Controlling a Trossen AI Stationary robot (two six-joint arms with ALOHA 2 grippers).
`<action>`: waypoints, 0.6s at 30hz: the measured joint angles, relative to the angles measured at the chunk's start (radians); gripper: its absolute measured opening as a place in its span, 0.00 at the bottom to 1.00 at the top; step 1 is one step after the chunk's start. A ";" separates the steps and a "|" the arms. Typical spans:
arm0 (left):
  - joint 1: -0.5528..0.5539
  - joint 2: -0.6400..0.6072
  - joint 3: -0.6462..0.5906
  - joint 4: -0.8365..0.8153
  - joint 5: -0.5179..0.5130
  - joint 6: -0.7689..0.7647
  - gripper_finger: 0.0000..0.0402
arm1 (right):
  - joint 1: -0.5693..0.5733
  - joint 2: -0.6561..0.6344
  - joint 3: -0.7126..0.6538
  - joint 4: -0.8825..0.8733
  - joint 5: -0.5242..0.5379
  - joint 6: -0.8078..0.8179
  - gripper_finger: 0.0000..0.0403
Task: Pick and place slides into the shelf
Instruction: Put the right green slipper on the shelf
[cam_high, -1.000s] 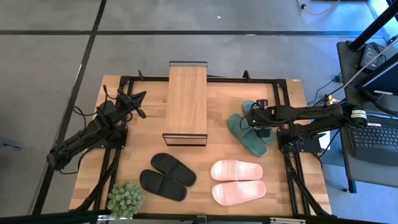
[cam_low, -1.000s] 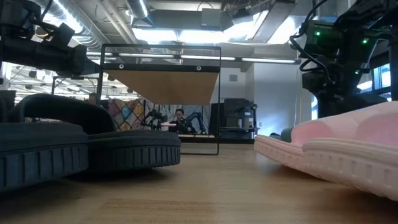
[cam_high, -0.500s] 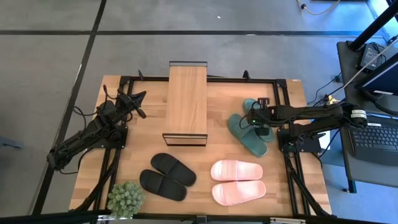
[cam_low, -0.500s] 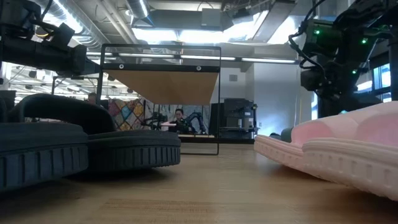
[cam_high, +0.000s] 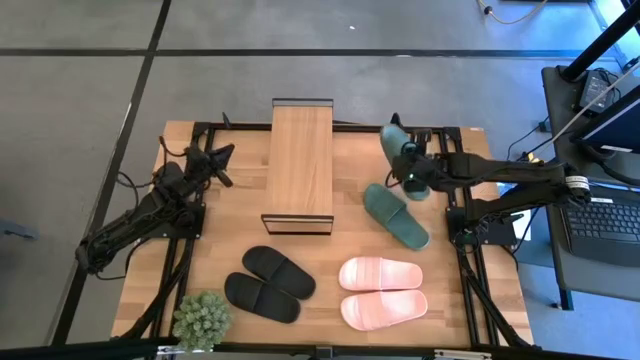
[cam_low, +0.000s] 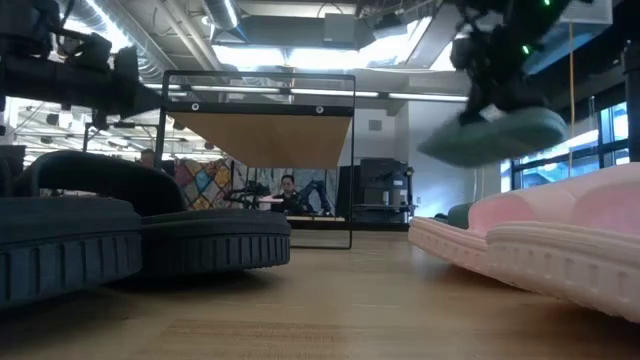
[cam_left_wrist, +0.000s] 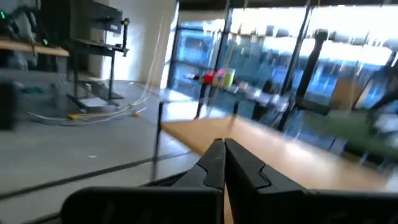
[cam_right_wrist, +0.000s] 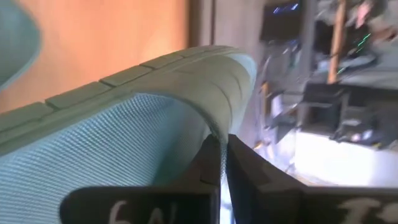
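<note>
**One green slide lifted off the tabletop**

On the wooden tabletop (cam_high: 470, 150), one dark green slide (cam_high: 398, 146) now hangs in the air near the far right corner, clamped by the right pincer (cam_high: 411, 172); a second ago it lay beside its mate (cam_high: 396, 215). The shelf (cam_high: 301, 160) top carries nothing. The left pincer (cam_high: 222, 158) waits closed at the left edge.
</note>
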 joint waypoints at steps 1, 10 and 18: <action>0.000 0.000 0.000 0.032 0.007 -0.056 0.00 | 0.000 0.000 0.024 0.021 0.002 -0.043 0.03; 0.000 0.000 0.003 0.281 0.179 -0.177 0.00 | -0.001 0.000 0.146 0.315 -0.011 -0.370 0.03; 0.001 0.061 0.085 0.236 0.284 -0.423 0.00 | -0.001 0.000 0.146 0.454 -0.170 -0.488 0.03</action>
